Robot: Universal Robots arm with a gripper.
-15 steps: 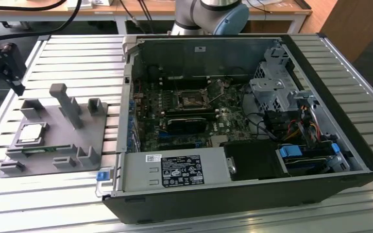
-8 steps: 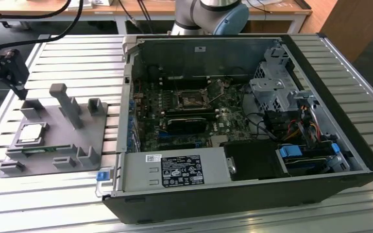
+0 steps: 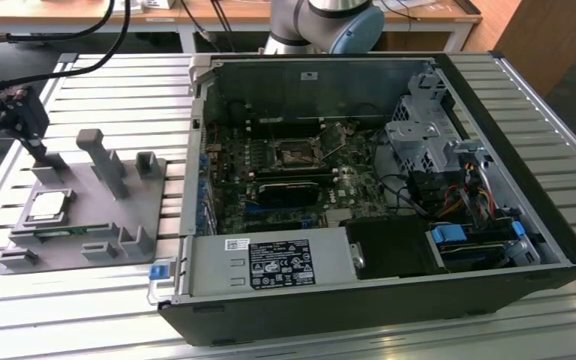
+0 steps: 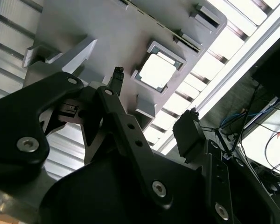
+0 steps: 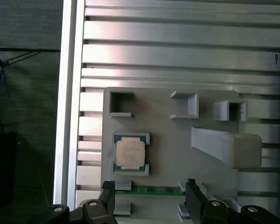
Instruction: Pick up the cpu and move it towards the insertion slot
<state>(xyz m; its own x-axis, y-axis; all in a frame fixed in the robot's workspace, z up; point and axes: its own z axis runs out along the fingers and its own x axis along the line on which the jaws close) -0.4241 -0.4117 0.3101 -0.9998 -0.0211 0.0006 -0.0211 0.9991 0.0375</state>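
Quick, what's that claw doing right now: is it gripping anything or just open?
Gripper: open, jaws apart, holding nothing. The cpu lies in the grey tray.

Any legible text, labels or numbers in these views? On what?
No text is legible.
On the power supply: black label, print too small to read.
Beside it: white sticker, too small.
On the case inner wall: small white tag, too small.
On the cpu: no legible marking.
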